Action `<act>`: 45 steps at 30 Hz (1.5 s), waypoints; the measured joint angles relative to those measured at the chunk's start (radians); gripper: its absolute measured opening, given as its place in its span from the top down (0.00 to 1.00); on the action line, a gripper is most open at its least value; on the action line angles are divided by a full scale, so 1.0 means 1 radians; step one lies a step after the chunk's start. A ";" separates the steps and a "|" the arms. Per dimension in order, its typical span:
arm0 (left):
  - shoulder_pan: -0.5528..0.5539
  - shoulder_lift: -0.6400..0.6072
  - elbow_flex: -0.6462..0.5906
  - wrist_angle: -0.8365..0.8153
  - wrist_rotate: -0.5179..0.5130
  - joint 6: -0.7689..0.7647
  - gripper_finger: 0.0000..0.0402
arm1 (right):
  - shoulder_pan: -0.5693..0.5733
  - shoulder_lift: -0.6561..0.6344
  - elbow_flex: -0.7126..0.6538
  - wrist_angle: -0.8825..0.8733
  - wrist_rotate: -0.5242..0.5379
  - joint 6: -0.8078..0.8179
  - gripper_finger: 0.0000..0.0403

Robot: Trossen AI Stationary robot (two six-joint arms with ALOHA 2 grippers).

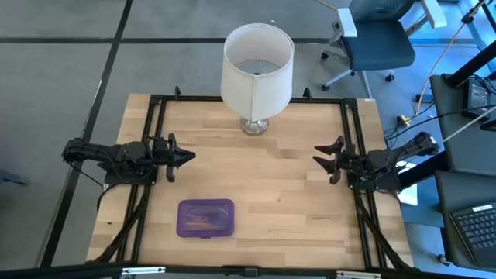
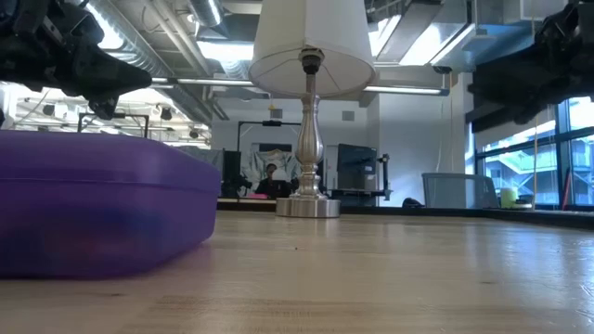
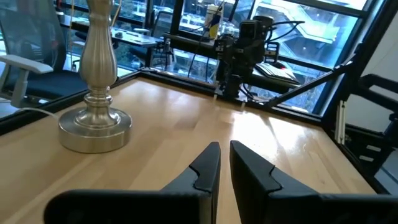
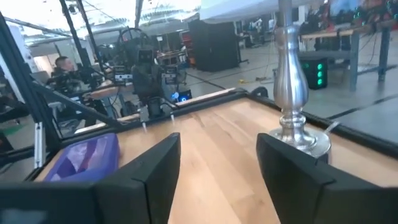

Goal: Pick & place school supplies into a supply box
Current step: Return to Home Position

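Observation:
The supply box [image 1: 205, 218], a flat translucent purple case, lies shut on the table near the front edge, left of centre. It also shows in the low view [image 2: 93, 213] and the right wrist view [image 4: 87, 155]. Faint thin shapes show through its lid; no loose school supplies lie on the table. My left gripper [image 1: 190, 156] hovers at the table's left side, shut and empty, as its wrist view [image 3: 225, 158] shows. My right gripper [image 1: 324, 155] hovers at the right side, open and empty, also seen in its wrist view [image 4: 217, 162].
A lamp with a white shade [image 1: 256, 70] stands on its silver base [image 1: 254, 125] at the table's far middle. Bare wood lies between the two grippers. A black frame [image 1: 155, 108] runs along the table's edges. A person sits in the room beyond [image 2: 270, 176].

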 joint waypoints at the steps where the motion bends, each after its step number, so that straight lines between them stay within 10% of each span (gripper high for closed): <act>1: 0.000 0.000 0.000 0.000 0.000 0.000 0.92 | 0.000 -0.026 0.000 -0.032 0.000 0.010 0.47; 13: -0.001 0.001 0.000 0.000 -0.001 0.000 0.92 | 0.000 -0.058 0.001 -0.068 -0.169 0.023 0.47; 45: -0.001 0.001 0.000 0.000 -0.001 0.000 0.92 | 0.000 -0.057 0.001 -0.068 -0.175 0.023 0.47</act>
